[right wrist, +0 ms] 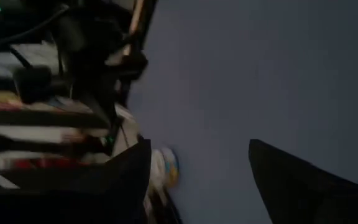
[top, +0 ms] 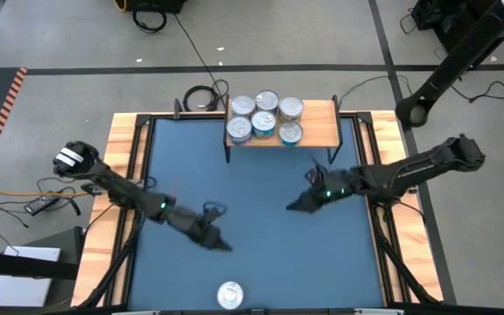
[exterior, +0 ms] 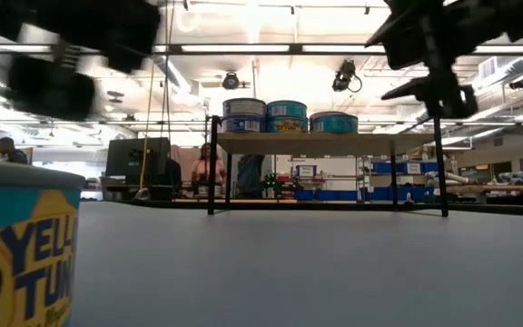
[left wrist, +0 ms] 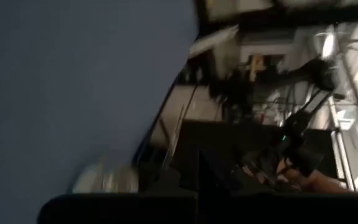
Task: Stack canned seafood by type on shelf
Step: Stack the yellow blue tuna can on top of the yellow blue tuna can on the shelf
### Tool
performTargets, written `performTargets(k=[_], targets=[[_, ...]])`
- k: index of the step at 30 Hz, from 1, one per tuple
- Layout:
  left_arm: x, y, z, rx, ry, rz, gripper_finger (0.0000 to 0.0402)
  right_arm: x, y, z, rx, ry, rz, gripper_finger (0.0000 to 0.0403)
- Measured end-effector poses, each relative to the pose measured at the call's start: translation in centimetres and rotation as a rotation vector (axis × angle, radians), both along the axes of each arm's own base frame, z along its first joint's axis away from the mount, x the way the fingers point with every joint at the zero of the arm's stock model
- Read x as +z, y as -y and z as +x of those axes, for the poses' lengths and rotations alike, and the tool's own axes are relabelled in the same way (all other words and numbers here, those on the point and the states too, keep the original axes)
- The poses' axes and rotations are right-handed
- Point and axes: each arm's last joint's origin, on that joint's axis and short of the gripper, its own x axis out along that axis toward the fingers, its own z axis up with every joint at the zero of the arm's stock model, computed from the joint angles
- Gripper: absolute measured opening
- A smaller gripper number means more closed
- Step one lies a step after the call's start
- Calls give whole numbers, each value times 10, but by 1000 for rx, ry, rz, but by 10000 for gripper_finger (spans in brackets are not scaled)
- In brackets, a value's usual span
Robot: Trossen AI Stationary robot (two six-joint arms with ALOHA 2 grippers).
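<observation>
The shelf (top: 322, 122), a light-wood board on thin black legs, stands at the table's far edge. Several silver-lidded cans (top: 264, 118) sit on it, and they show teal labels (exterior: 286, 116) in the low view. One more can (top: 228, 295) stands alone on its base at the near edge; the low view shows its yellow-lettered label (exterior: 21, 250). My left gripper (top: 221, 245) hangs shut over the table's left middle, pointing toward that lone can (left wrist: 104, 180). My right gripper (top: 294, 206) hovers open right of centre, and the lone can (right wrist: 165, 167) shows beyond its fingers (right wrist: 129, 177).
Wooden strips (top: 129, 175) edge the blue table (top: 261, 175) on both sides. A black stand (top: 444, 74) rises beyond the far right corner, and cables (top: 201, 96) lie behind the shelf. People stand in the room beyond the table (exterior: 209, 168).
</observation>
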Motion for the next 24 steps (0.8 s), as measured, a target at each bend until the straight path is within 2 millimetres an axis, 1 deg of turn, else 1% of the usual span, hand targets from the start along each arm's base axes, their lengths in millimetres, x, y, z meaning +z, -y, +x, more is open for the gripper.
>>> performTargets(k=[2, 5, 7, 10, 13, 15, 17, 19, 20, 22, 24], targets=[[-3, 19, -11, -17, -57, -29, 3, -7, -14, 1, 22, -25, -29, 267], [2, 47, -24, 22, -101, -38, 2, -20, -28, 3, 33, -88, -78, 247], [10, 63, -31, 62, -121, 5, 2, -29, -35, 5, 33, -118, -104, 227], [23, 86, -36, 117, -170, 109, 1, -43, -44, 9, 47, -171, -135, 184], [36, 114, -29, 108, -211, 184, 1, -55, -50, 13, 68, -204, -149, 132], [39, 132, -19, 92, -238, 219, 1, -62, -54, 16, 79, -216, -155, 92], [38, 149, -8, 55, -258, 231, 1, -67, -58, 19, 91, -207, -156, 52], [31, 163, 3, 11, -290, 256, 1, -71, -61, 23, 99, -189, -154, 16], [26, 169, 8, -8, -301, 270, 1, -73, -63, 25, 106, -177, -157, 10], [17, 178, 15, -22, -297, 296, 1, -76, -65, 28, 114, -157, -162, 13], [13, 183, 20, -29, -270, 288, 0, -79, -66, 31, 122, -150, -155, 16]])
